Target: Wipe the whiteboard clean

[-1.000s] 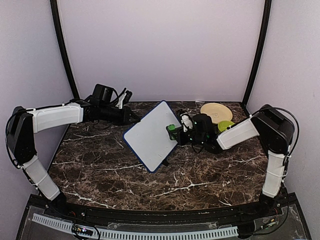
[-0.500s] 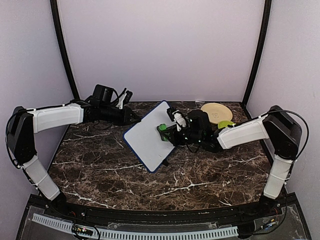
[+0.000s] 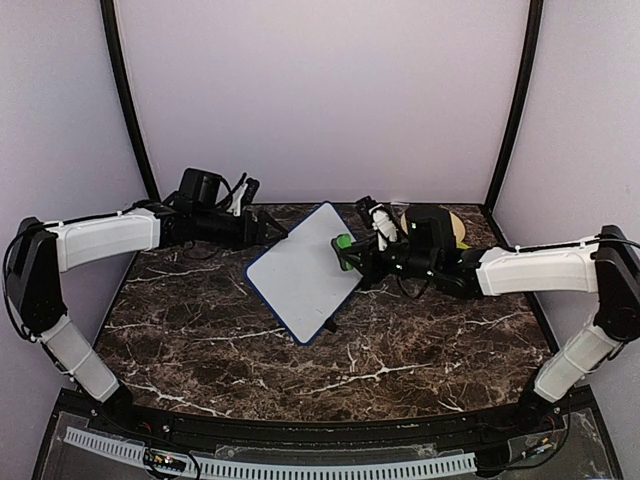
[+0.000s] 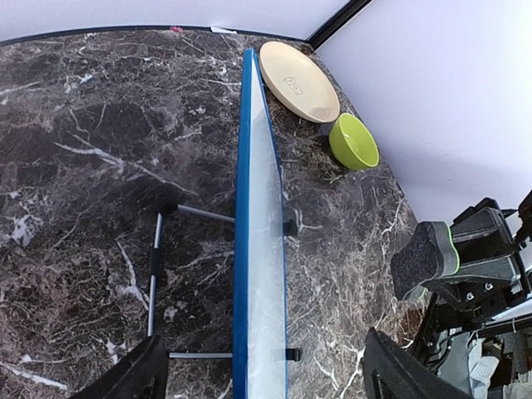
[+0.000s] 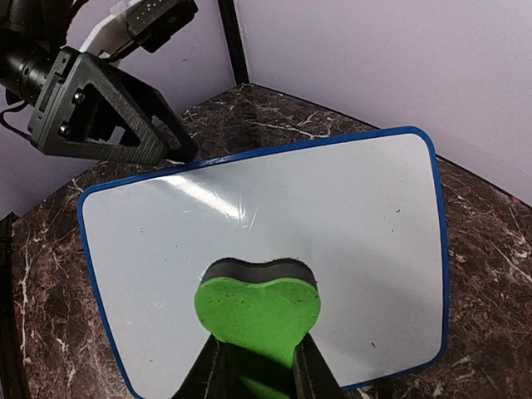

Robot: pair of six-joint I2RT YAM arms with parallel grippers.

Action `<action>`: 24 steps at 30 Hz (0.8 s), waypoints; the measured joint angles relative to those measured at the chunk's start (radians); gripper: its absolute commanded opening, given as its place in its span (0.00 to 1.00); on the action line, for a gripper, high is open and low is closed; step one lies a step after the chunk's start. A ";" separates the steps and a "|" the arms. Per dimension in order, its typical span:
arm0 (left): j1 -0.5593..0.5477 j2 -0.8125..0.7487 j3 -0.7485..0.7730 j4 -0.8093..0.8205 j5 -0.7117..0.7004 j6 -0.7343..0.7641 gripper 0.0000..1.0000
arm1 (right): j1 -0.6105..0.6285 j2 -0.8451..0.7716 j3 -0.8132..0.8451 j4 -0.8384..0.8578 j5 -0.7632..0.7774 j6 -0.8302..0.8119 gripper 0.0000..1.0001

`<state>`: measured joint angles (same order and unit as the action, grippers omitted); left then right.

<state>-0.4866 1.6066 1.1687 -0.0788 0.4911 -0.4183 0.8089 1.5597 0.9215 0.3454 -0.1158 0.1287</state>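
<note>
Whiteboard (image 3: pixel 300 270) stands leaning on its wire stand (image 4: pixel 154 274) near the middle of the marble table (image 3: pixel 400 350), and its blue-rimmed face looks plain white to me apart from a few faint specks. My left gripper (image 4: pixel 262 378) has its jaws spread wide, one finger on each side of the board's edge; I cannot tell if either touches it. My right gripper (image 5: pixel 256 366) is clamped on the green eraser (image 5: pixel 258 312), held before the board's face and well clear of it. A tan plate (image 4: pixel 298 81) and a green bowl (image 4: pixel 353 141) sit behind.
</note>
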 measured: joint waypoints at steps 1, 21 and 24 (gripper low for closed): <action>0.002 -0.006 0.000 0.003 -0.002 -0.001 0.93 | 0.000 -0.019 -0.011 -0.018 0.000 0.000 0.01; 0.179 -0.246 -0.205 0.066 -0.035 -0.093 0.99 | 0.139 -0.112 -0.176 -0.491 0.155 0.161 0.05; 0.179 -0.246 -0.230 0.067 -0.035 -0.094 0.99 | 0.156 -0.035 -0.128 -0.544 0.193 0.165 0.09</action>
<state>-0.3080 1.3602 0.9390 -0.0120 0.4561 -0.5125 0.9649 1.5249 0.7937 -0.1989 0.0772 0.2939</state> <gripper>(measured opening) 0.989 0.208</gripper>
